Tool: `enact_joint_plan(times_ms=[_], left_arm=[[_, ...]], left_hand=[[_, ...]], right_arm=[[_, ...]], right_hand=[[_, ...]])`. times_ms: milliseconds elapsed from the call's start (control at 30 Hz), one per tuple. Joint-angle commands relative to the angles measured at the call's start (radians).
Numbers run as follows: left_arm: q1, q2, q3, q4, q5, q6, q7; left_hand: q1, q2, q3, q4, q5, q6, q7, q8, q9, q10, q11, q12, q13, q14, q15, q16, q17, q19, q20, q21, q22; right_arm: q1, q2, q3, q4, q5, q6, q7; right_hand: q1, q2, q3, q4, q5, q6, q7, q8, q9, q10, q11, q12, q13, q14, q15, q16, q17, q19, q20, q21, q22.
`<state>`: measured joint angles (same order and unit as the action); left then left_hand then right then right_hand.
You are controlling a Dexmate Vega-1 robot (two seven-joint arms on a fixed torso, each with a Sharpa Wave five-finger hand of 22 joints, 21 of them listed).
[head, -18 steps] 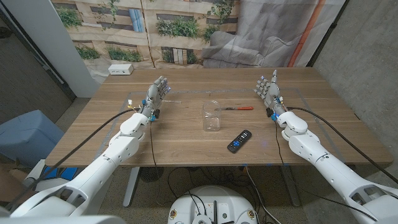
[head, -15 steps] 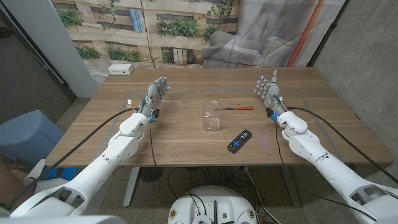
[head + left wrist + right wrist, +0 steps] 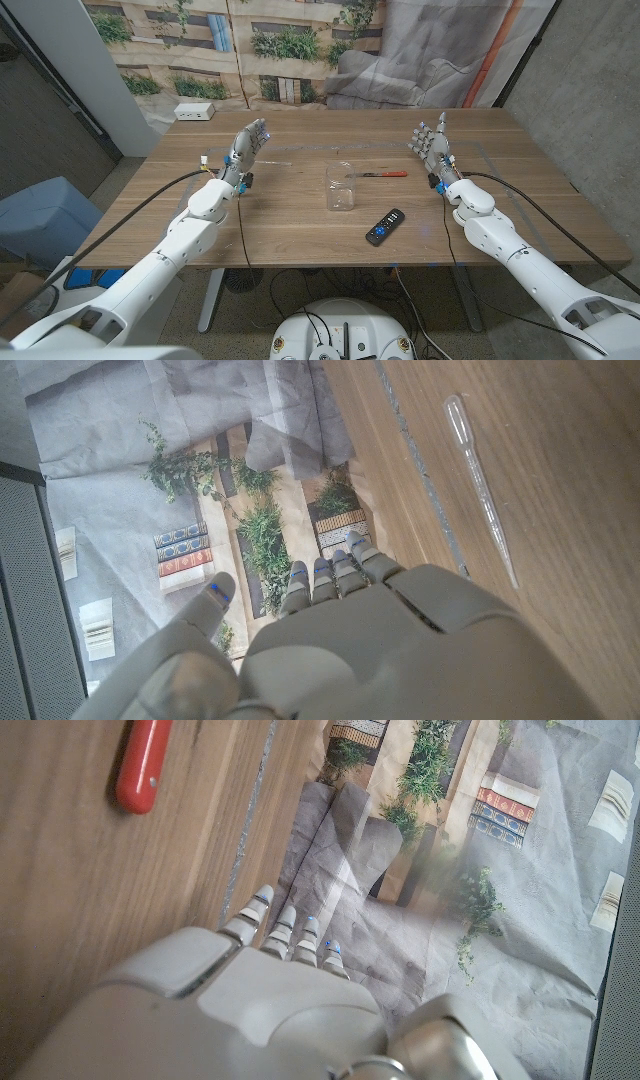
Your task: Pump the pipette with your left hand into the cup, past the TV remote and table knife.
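I see a wooden table (image 3: 300,215) before a printed plant backdrop (image 3: 200,45); my left hand (image 3: 247,146) and right hand (image 3: 431,143) hover open-fingered, empty, pipette (image 3: 480,480) untouched.

The long brown wooden table (image 3: 300,215) was viewed from overhead; its surface (image 3: 560,480) was shared, close-up, by both wrist cameras.

1. On the table (image 3: 300,225), the cup (image 3: 341,186) sits mid-table, the table knife (image 3: 382,173) just behind-right of it.
2. The TV remote (image 3: 384,226) lies nearer, right of the cup.
3. The pipette (image 3: 478,478) lies far left, beside the left hand (image 3: 247,146).
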<state>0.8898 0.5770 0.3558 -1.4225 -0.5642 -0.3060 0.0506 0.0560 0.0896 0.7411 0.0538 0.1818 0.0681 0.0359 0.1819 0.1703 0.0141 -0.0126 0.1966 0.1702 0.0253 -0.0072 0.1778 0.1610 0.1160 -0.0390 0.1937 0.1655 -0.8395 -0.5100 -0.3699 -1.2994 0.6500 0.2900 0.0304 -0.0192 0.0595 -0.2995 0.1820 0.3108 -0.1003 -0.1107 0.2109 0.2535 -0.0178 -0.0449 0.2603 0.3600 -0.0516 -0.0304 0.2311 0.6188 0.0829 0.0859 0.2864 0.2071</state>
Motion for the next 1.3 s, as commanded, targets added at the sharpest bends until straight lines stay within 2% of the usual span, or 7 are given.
enact_joint_plan(times_ms=[33, 233, 600, 867, 1000, 1233, 1300], left_arm=[[0.017, 0.060, 0.002, -0.075, 0.128, 0.018, 0.083], [0.003, 0.084, 0.019, -0.085, 0.209, 0.021, 0.102], [-0.040, 0.117, 0.065, -0.087, 0.406, 0.075, 0.182], [-0.068, 0.150, 0.097, -0.105, 0.544, 0.148, 0.224], [-0.090, 0.160, 0.118, -0.096, 0.620, 0.184, 0.251], [-0.136, 0.182, 0.154, -0.070, 0.724, 0.180, 0.264], [-0.152, 0.191, 0.169, -0.064, 0.770, 0.171, 0.271]], left_hand=[[0.021, 0.057, 0.006, -0.026, -0.002, 0.011, -0.006, 0.003, 0.002, 0.012, -0.002, 0.002, 0.004, 0.008, -0.002, -0.002, 0.003, 0.008, -0.046, -0.004, 0.001], [0.050, 0.057, 0.017, -0.073, -0.001, 0.013, -0.011, 0.004, 0.002, 0.018, -0.005, 0.001, 0.005, 0.009, -0.006, -0.003, 0.003, 0.005, -0.045, -0.007, 0.000], [0.093, 0.061, 0.030, -0.136, 0.002, 0.032, -0.012, 0.009, 0.002, 0.043, -0.012, 0.005, 0.005, 0.016, -0.012, -0.001, 0.003, 0.007, -0.044, -0.008, 0.000], [0.130, 0.062, 0.037, -0.189, 0.004, 0.062, -0.019, 0.014, 0.002, 0.067, -0.025, 0.008, 0.006, 0.029, -0.023, 0.001, 0.003, 0.017, -0.043, -0.006, 0.000], [0.193, 0.061, 0.043, -0.237, 0.008, 0.131, -0.038, 0.025, 0.003, 0.117, -0.045, 0.013, 0.006, 0.063, -0.047, 0.004, 0.004, 0.061, -0.031, 0.003, 0.001], [0.246, 0.045, 0.043, -0.248, 0.011, 0.184, -0.057, 0.030, 0.003, 0.159, -0.071, 0.016, 0.006, 0.100, -0.063, 0.006, 0.003, 0.092, -0.022, 0.004, 0.002], [0.266, 0.036, 0.042, -0.251, 0.012, 0.202, -0.076, 0.033, 0.003, 0.170, -0.077, 0.016, 0.006, 0.110, -0.068, 0.006, 0.003, 0.096, -0.022, 0.002, 0.001]], right_arm=[[0.000, 0.000, 0.000, 0.001, 0.000, 0.001, 0.000], [0.000, 0.000, 0.000, 0.001, 0.000, 0.001, 0.000], [0.000, 0.000, 0.000, 0.001, 0.000, 0.001, 0.001], [0.001, 0.001, 0.000, 0.001, 0.000, 0.001, 0.000], [0.000, 0.000, 0.000, 0.001, 0.000, 0.001, 0.000], [0.000, 0.000, 0.000, 0.001, 0.000, 0.001, 0.000], [0.000, 0.000, 0.000, 0.001, 0.000, 0.001, 0.000]], right_hand=[[0.000, 0.058, -0.007, 0.001, 0.005, 0.003, -0.008, 0.007, 0.001, 0.000, -0.003, 0.006, 0.005, -0.006, -0.084, 0.006, 0.004, 0.005, 0.001, 0.003, 0.005], [0.000, 0.058, -0.006, 0.001, 0.005, 0.003, -0.009, 0.007, 0.001, -0.002, -0.006, 0.005, 0.005, -0.006, -0.084, 0.006, 0.004, 0.005, 0.001, 0.004, 0.005], [0.000, 0.058, -0.006, 0.001, 0.006, 0.002, -0.008, 0.006, 0.001, -0.001, -0.007, 0.006, 0.005, -0.005, -0.084, 0.006, 0.004, 0.005, 0.002, 0.003, 0.005], [0.000, 0.058, -0.006, 0.001, 0.006, 0.002, -0.009, 0.006, 0.001, -0.002, -0.005, 0.005, 0.005, -0.005, -0.085, 0.006, 0.004, 0.004, 0.002, 0.003, 0.005], [0.000, 0.058, -0.006, 0.001, 0.006, 0.002, -0.009, 0.006, 0.001, -0.002, -0.008, 0.006, 0.005, -0.006, -0.084, 0.006, 0.004, 0.005, 0.002, 0.003, 0.005], [0.000, 0.058, -0.006, 0.001, 0.005, 0.003, -0.008, 0.007, 0.001, -0.002, -0.006, 0.006, 0.005, -0.006, -0.085, 0.006, 0.004, 0.005, 0.002, 0.003, 0.005], [0.000, 0.058, -0.006, 0.001, 0.005, 0.003, -0.008, 0.007, 0.001, -0.003, -0.005, 0.005, 0.005, -0.006, -0.084, 0.006, 0.004, 0.005, 0.002, 0.003, 0.005]])
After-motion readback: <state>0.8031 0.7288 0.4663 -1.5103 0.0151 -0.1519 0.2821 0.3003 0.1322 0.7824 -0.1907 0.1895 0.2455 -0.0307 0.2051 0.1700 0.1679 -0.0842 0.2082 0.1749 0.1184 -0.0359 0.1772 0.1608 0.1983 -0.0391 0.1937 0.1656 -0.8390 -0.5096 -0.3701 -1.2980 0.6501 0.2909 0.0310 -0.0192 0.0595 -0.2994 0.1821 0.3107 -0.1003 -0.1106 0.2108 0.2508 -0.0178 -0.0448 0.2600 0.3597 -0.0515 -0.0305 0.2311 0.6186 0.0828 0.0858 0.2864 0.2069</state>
